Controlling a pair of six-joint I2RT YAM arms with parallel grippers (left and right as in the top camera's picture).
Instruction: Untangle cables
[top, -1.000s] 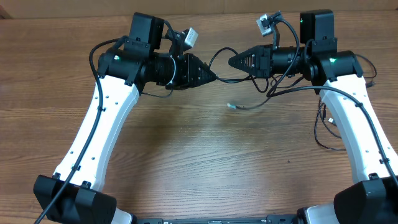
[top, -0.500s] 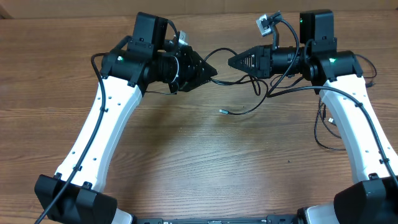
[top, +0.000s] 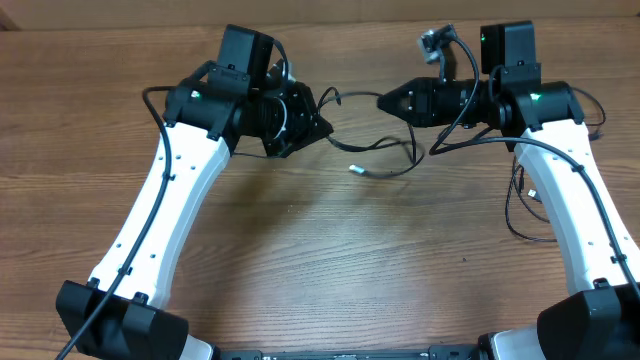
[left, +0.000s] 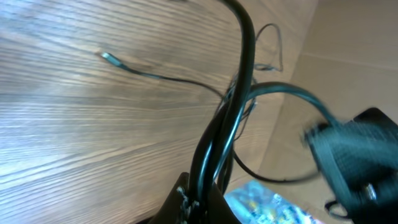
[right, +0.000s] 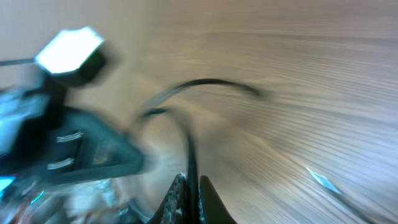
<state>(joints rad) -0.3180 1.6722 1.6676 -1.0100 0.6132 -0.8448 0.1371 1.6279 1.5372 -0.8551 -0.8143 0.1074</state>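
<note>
- The left gripper (top: 322, 126) was closed tight on the cables (left: 247, 62). Its wrist camera showed several black strands bunched together and running straight down between the pinched fingers.
- The right gripper (top: 384, 101) faced it from just across the gap. It looked clamped as well: a single cord rose from between its two close-set fingers, though that view was badly smeared.
- Between the two tips the cords hung off the table (top: 320, 260) in a slack loop. To my eye each arm was holding one side of the tangle so the strands could be drawn apart rather than dragged about as a lump.
- One free length trailed down from the bundle and hung above the wood, ending in a silvery plug end (top: 354, 168) below and between the grippers, touching neither of them.
- The left wrist was rolled over at an angle, which I took as a way of turning the bundle to open a crossing.
- Where exactly the strands crossed I couldn't make out.
</note>
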